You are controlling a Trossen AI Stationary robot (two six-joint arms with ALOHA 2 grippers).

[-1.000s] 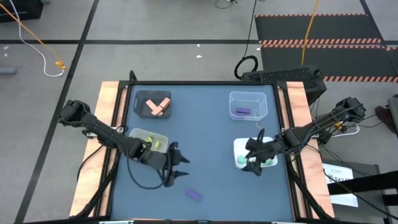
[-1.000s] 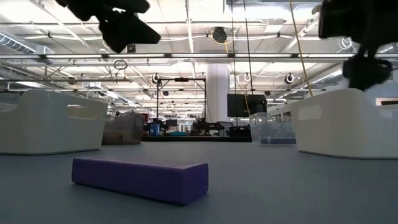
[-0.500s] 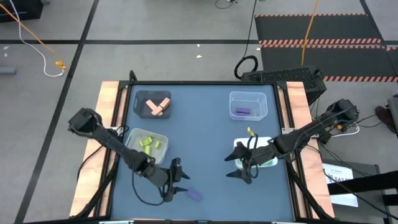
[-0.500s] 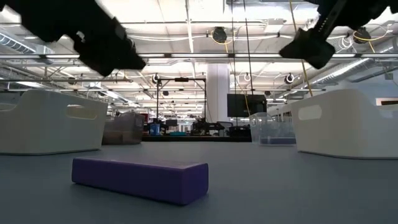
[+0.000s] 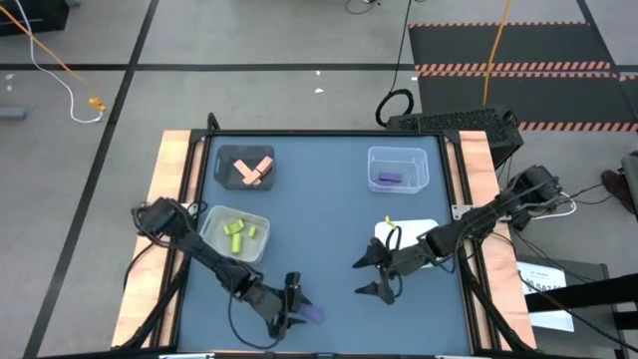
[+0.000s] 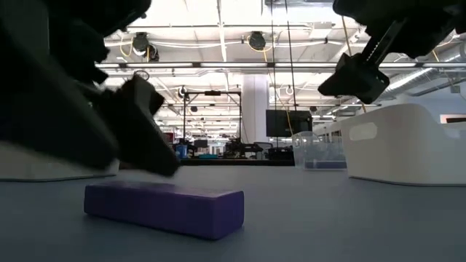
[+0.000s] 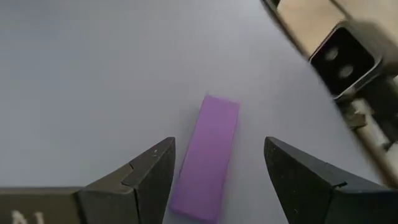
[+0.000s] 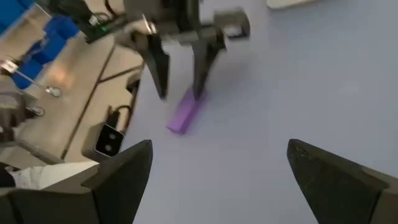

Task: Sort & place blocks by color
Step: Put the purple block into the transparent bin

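A big dark blue table top (image 5: 329, 229) with light wooden edges sits on a grey floor. At the far left of the table is a dark grey bin (image 5: 245, 166) with salmon-orange blocks (image 5: 252, 173) in it. At the far right is a clear bin (image 5: 398, 168) holding one small purple block (image 5: 389, 179). Nearer on the left is a white bin (image 5: 237, 232) with yellow-green blocks (image 5: 237, 231) inside. The left gripper (image 5: 296, 306) is low at the near edge, with its fingers open around a purple bar block (image 5: 313, 314) lying on the table. The right gripper (image 5: 367, 275) is open too, over the bare table, well apart from the bar. Behind it, part of another white bin (image 5: 419, 228) shows.
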